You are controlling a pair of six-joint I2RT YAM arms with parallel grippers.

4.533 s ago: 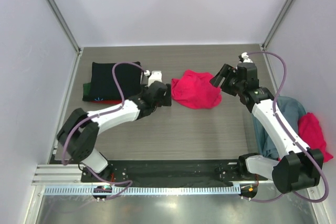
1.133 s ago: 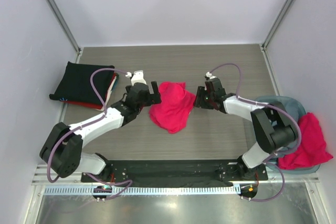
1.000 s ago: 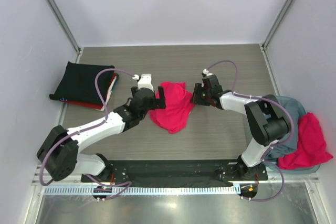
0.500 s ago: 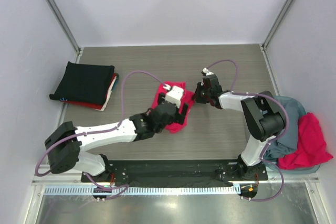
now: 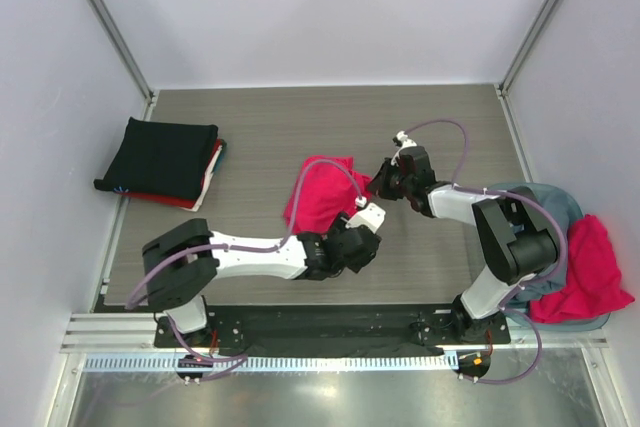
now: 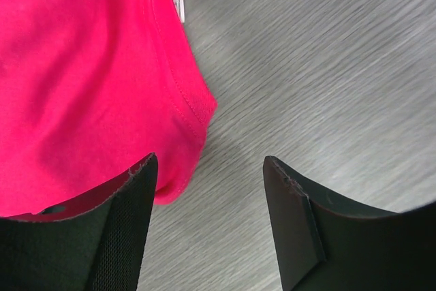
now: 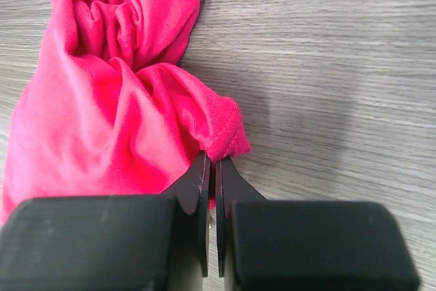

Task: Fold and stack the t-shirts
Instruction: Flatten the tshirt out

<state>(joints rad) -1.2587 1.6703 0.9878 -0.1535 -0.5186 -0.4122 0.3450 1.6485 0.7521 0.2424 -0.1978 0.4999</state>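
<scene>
Pink shirt [image 5: 318, 192] sits bunched mid-desk, long axis running far edge to near edge. My right claw [image 7: 211, 160] is pinched shut on its right-hand hem. My left claw [image 6: 209, 161] hangs open straddling the near corner, one finger over fabric, the other over bare desk [image 6: 327, 66].

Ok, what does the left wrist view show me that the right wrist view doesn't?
Left wrist only: the left end effector is open over a hemmed corner of the pinkish-red t-shirt, and the shirt's white label is visible. Right wrist only: the right end effector is shut on a bunched edge of that shirt, with crumpled folds beyond it. Both: the same shirt lying on the grey wood-grain table.
</scene>
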